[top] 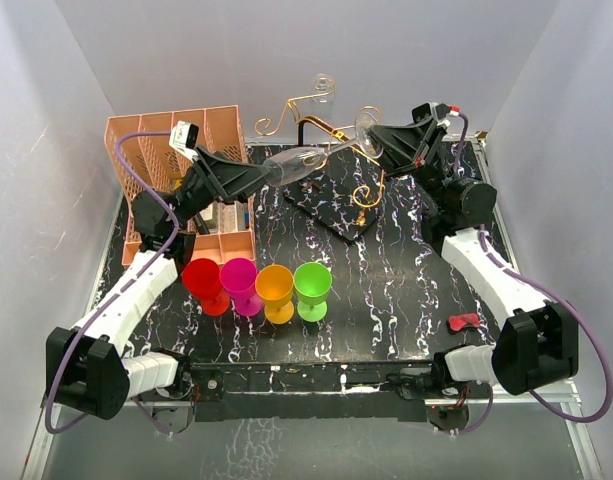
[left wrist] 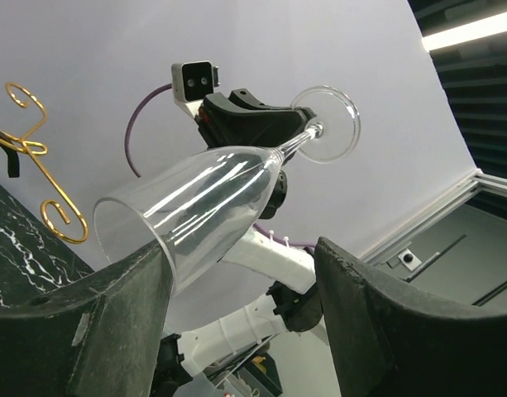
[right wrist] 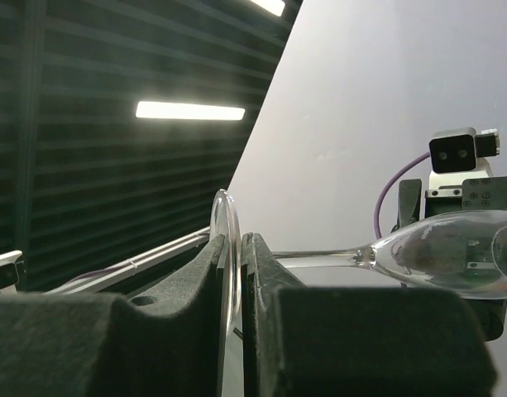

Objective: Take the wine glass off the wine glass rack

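Both arms reach in over the table [top: 406,290] from either side, wrists roughly level, meeting above its far half. The wine glass [top: 296,162] lies on its side in the air between them, clear of the wine glass rack [top: 311,102] just behind it. The right gripper [top: 369,140] is clamped on the glass's foot, the disc edge pinched between its pads. The left gripper [top: 269,172] straddles the mouth of the bowl with a gap still showing on one side. The peach organiser [top: 151,150] stands at far left; one slot holds something pale I cannot make out. Four goblets, red [top: 201,282], magenta [top: 238,283], orange [top: 275,291] and green [top: 312,287], stand in a row.
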`<state>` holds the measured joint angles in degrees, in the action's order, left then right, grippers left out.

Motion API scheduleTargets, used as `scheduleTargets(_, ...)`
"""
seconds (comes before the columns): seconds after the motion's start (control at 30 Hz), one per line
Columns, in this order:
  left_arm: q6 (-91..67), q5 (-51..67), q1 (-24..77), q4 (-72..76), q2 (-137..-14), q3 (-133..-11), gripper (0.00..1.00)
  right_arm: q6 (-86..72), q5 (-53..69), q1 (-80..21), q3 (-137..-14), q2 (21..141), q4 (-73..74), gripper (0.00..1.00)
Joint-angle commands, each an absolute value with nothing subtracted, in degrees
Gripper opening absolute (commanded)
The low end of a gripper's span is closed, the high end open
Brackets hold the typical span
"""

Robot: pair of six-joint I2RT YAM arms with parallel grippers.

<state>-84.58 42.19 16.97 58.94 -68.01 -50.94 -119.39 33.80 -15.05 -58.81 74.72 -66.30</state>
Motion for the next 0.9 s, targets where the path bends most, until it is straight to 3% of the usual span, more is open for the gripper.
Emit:
scheduleTargets(0.0,-89.6,44.6,16.6,70.8,-67.9,-51.4,0.63,-134.5,30.1,-15.4,-57.3,73.9,-70.5,0.08)
scheduleTargets(0.47,-100.7,45.5,16.6,86.5,-72.2,-51.6,0.36,-136.0,26.2,-15.3,-51.7,74.5,-71.7,0.09)
scheduleTargets(0.7,-96.2,46.7,16.6,78.7,-70.9,-52.5,0.31,-135.9,27.3,-15.3,-51.3,75.0,-71.6,0.09)
scheduleTargets(0.87,-96.0,47.2,16.6,76.9,-71.1,-53.9,0.16,-135.4,27.4,-15.3,-51.2,75.0,-71.5,0.1)
